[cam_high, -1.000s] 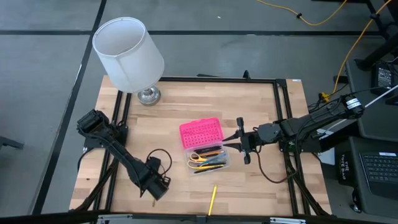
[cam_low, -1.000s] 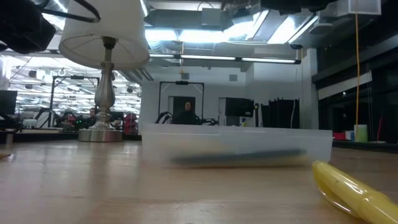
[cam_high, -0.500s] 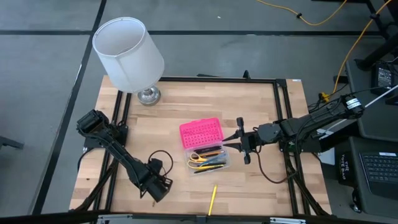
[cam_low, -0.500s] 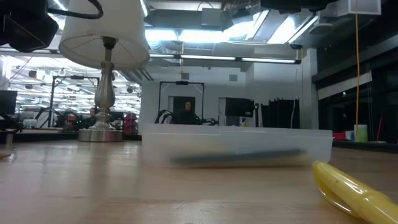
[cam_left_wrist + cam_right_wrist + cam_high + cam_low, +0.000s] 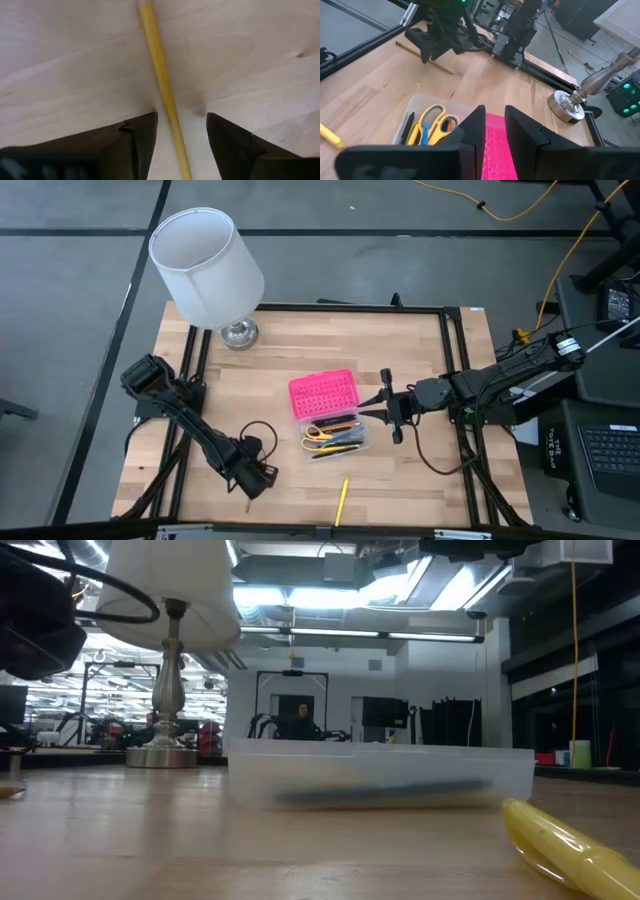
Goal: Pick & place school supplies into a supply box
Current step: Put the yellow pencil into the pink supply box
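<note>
The supply box lies mid-table, its pink dotted lid [image 5: 322, 393] swung open toward the far edge. Its clear base [image 5: 336, 436] holds yellow-handled scissors [image 5: 434, 120] and several pens. A thin yellow pencil [image 5: 157, 65] lies flat on the wood near the near-left corner. My left gripper [image 5: 255, 477] stands over it, open, with one finger on each side of the shaft [image 5: 181, 120] and not touching it. A yellow pen [image 5: 341, 500] lies near the near edge. My right gripper [image 5: 385, 412] hovers open just right of the box [image 5: 495, 125].
A white-shaded lamp [image 5: 205, 265] stands on its metal foot [image 5: 238, 333] at the far-left corner. A black frame rail [image 5: 455, 380] borders the table. In the low view the box base [image 5: 380, 785] and the yellow pen [image 5: 570, 845] sit in the foreground. Bare wood lies between box and near edge.
My left gripper has come down a little toward the pencil near the near-left corner, staying open. The right arm, the box, the pencil and the yellow pen have kept still.
</note>
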Controlling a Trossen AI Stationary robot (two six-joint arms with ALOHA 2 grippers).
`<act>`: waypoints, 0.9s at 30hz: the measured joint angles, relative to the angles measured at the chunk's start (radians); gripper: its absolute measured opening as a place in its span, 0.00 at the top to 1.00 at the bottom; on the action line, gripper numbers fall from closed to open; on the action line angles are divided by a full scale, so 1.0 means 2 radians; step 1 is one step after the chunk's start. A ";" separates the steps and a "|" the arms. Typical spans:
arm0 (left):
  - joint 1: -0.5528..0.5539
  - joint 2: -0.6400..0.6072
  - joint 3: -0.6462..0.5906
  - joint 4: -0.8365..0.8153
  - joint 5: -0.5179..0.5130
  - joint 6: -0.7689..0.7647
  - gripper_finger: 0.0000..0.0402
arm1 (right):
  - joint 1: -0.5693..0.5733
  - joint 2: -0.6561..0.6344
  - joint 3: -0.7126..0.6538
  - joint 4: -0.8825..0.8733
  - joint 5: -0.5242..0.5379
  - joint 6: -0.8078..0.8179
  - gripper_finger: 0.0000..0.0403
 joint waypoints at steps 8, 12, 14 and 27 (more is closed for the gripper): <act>-0.010 0.000 -0.016 -0.001 0.009 -0.004 0.67 | 0.000 0.000 0.000 0.000 0.000 0.000 0.81; -0.008 0.000 -0.016 -0.009 0.018 0.007 0.77 | 0.000 0.000 0.000 0.000 0.000 -0.001 0.81; -0.008 0.001 -0.016 -0.016 0.022 0.006 0.83 | 0.000 0.000 0.000 0.000 0.000 -0.001 0.81; -0.010 0.001 -0.016 -0.023 -0.005 0.047 0.96 | 0.000 0.000 0.000 0.000 0.000 0.001 0.81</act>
